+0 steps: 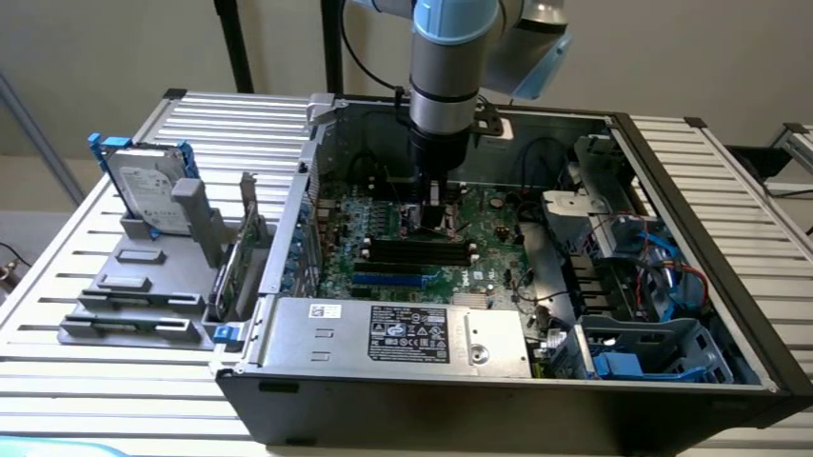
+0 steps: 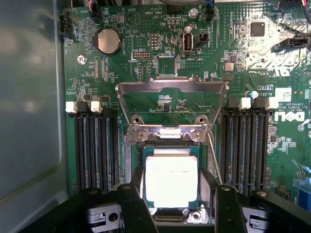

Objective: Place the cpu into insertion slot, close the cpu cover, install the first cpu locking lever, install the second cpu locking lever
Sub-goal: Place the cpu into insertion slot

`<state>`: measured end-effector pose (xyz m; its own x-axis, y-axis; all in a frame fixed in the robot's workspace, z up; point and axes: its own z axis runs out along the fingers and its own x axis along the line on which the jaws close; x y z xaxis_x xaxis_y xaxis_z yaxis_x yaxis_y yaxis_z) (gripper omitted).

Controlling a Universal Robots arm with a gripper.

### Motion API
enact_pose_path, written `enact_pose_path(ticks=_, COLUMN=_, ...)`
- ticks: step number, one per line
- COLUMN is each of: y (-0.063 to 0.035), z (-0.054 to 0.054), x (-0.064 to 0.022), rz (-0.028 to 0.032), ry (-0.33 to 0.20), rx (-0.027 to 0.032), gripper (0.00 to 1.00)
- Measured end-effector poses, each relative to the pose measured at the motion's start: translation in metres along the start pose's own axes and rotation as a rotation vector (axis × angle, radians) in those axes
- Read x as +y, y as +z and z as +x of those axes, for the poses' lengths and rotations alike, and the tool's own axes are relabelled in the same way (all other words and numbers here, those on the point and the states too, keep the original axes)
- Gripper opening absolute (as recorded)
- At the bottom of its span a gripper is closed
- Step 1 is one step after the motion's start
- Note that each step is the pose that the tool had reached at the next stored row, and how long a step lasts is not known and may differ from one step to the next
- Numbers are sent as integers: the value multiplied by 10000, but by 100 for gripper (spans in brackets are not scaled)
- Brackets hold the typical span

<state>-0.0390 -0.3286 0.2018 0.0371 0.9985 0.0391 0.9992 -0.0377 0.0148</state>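
The cpu [image 2: 171, 178], a pale square chip, lies flat in the insertion slot [image 2: 138, 150], whose silver rim frames it on the green board. The cpu cover [image 2: 172, 87] stands swung up and open behind the slot, hinged at two screws. A thin locking lever [image 2: 214, 158] runs along one side of the slot. My gripper [image 2: 172, 194] is at the chip, one black finger [image 2: 135, 201] on each side of it, holding it. In the exterior view the gripper [image 1: 436, 217] points straight down into the open computer case onto the board.
Long black memory slots [image 2: 95, 148] flank the socket on both sides. A coin battery [image 2: 108, 41] sits further along the board. In the exterior view, the power supply [image 1: 400, 330] lies in front, cables and a drive cage [image 1: 648, 347] at the right, a hard drive [image 1: 147, 186] outside the case at the left.
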Motion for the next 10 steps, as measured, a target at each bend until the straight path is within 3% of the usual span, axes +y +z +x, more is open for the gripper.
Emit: enact_pose_path(ticks=10, y=12, z=24, x=-2, rz=-2, ry=12, rx=-25, gripper=54)
